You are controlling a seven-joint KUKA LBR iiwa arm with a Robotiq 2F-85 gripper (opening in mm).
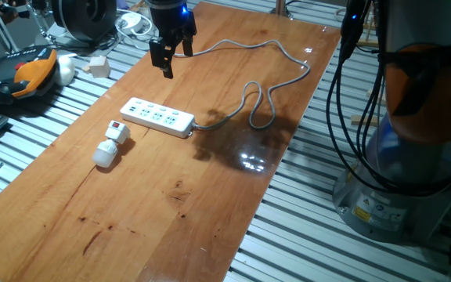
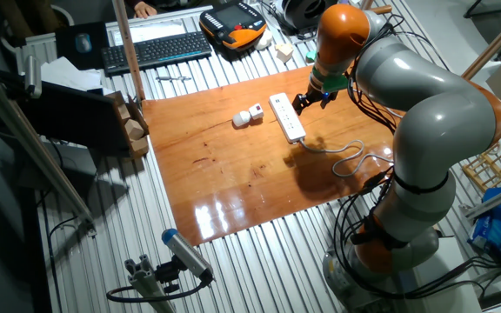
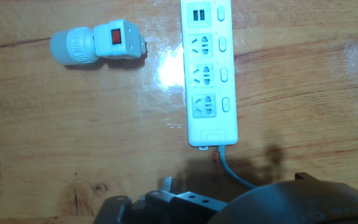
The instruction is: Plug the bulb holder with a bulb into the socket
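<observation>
Glossy wooden tabletop, reddish plank grain with dark knots and glare spots, sits on a ribbed metal slat bench. Big grey-and-orange KUKA arm curves in from the side, smooth rounded shells, black cables hanging by its base. Socket: long white rectangular plastic power strip, rounded corners, row of outlets with blue-green marks, lies flat mid-tabletop; hand view shows outlets with oval switches beside each. Its grey cord leaves one short end and snakes in loops toward the far edge of the tabletop. Bulb holder with a bulb: small white blocky plastic body, red switch on the upper face, ribbed collar, round frosted bulb at one end; lies on its side near the socket, apart from it, not plugged in. Pincer: black, two fingers pointing down, parted with a visible gap, holds nothing, touches nothing, hangs above the tabletop behind the socket. Bare wood all around both items, wide open stretch toward the near edge; holder is closer to the left edge. Off the tabletop: orange-black teach pendant, keyboard, small white cube block.
</observation>
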